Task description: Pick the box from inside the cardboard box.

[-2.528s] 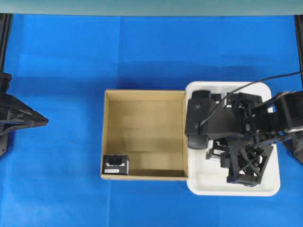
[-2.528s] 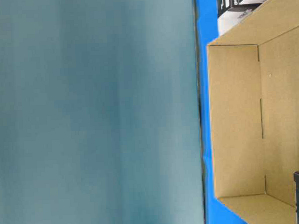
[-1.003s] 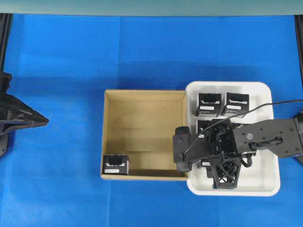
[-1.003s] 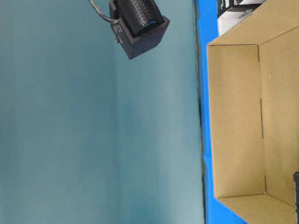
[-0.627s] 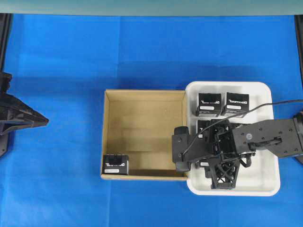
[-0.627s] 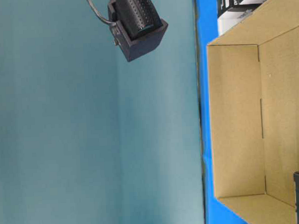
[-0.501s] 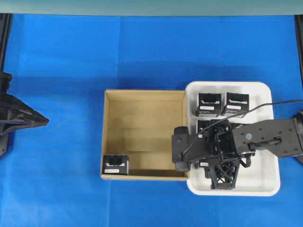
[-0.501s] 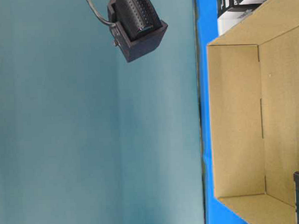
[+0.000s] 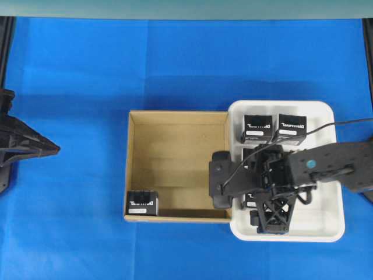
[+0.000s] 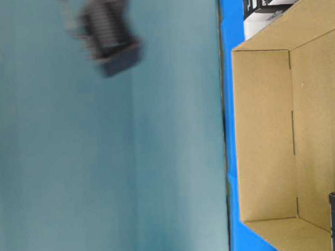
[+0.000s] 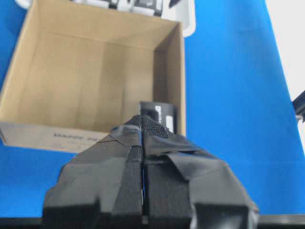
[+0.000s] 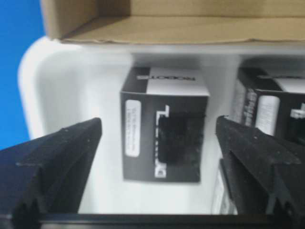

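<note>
The cardboard box [image 9: 175, 157] lies at the table's middle. One black box [image 9: 143, 204] stands in its near-left corner, and it also shows in the left wrist view [image 11: 159, 114]. My right gripper [image 9: 262, 198] hangs open over the white tray [image 9: 326, 216]. In the right wrist view its jaws [image 12: 158, 123] stand wide apart on either side of another black box [image 12: 164, 138] lying in the tray, without touching it. My left gripper [image 9: 55, 149] is shut and empty at the far left, well away from the cardboard box [image 11: 86, 81].
The tray touches the cardboard box's right wall and holds several black boxes, two at its back [image 9: 258, 128] [image 9: 291, 128] and others partly under my right arm. A blurred black part of the right arm [image 10: 108, 39] shows in the table-level view. Blue cloth covers the table.
The right arm came down over the tray's near-left part, then shifted slightly. In the table-level view its black housing is blurred: the gripper has come down toward the table and is still moving. The left arm is still.
</note>
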{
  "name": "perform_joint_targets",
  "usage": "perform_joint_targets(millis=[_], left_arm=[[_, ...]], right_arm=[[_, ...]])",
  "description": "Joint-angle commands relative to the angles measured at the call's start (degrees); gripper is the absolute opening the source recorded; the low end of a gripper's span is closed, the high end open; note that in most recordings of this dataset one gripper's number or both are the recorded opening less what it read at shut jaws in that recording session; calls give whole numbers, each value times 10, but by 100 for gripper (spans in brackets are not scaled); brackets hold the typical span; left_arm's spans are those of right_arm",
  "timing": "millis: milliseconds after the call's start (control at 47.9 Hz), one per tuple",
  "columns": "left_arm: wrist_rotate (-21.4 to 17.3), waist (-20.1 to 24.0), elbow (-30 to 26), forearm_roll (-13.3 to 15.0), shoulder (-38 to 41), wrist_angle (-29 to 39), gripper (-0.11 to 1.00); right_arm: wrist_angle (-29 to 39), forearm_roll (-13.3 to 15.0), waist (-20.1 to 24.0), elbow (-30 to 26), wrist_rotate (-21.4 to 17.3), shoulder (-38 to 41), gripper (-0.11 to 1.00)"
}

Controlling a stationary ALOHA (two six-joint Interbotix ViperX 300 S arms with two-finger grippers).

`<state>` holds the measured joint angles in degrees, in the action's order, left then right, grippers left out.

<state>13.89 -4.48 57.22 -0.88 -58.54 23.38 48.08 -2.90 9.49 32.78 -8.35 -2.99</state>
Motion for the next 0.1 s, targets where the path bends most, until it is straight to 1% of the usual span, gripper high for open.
perform_joint_targets(millis=[0,84], left_arm=[[1,0,-18,-2,8,-4,-7],[1,-1,-18,-2,10,-4,-7]], right_arm=[[24,-2,-9,-25,-12,-35,96],[48,-2,-18,-40,-25,-69,95]])
